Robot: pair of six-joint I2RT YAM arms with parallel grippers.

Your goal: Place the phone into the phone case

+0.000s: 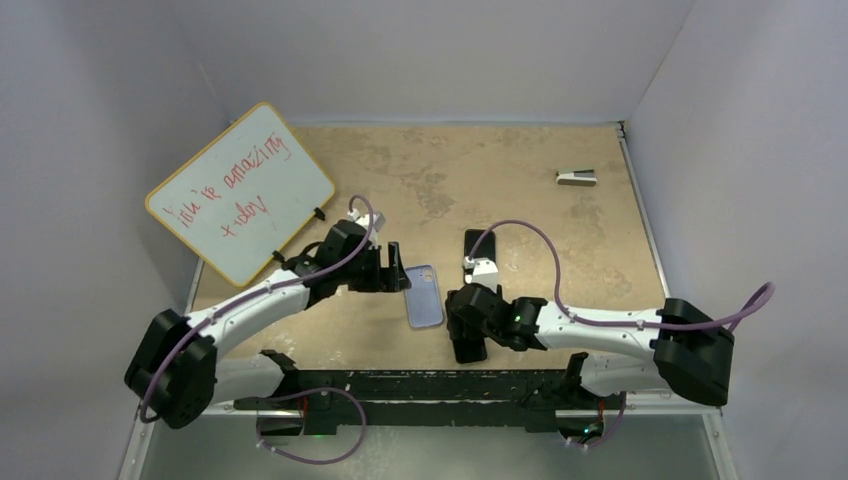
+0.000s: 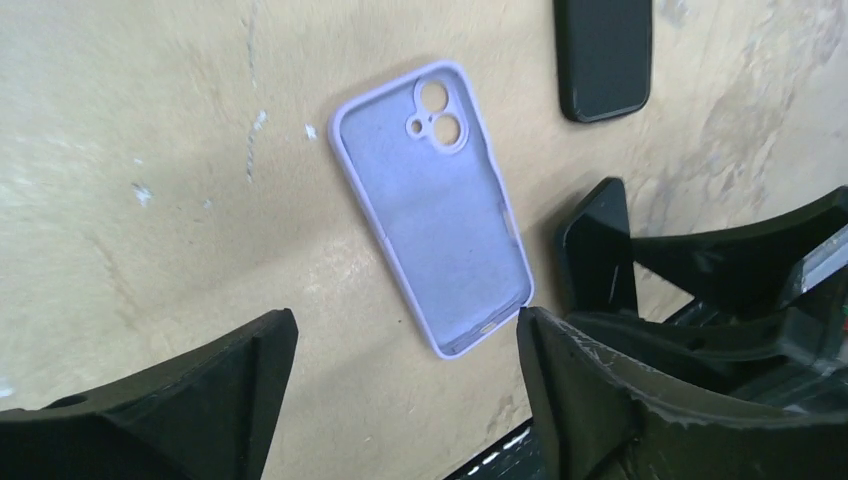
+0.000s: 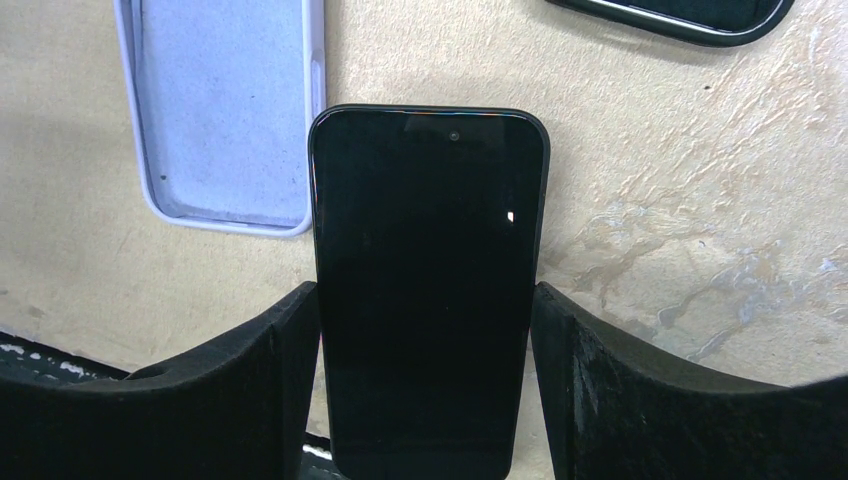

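Gripping the phone [image 3: 428, 220] by its long edges, the right tool [image 3: 425, 300] held it just beside the phone case [image 2: 430, 205], which lay inside-up on the worktop [image 2: 150, 150]. The phone's lower end was cut off from view. The left tool [image 2: 405, 320] hung open over the phone case, not touching it.

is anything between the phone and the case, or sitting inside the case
Nothing visible. The phone, gripped by the right tool, has only bare table between it and the phone case, which lies open side up and empty. The left tool stands open at one end of the case; the other black slab lies aside.
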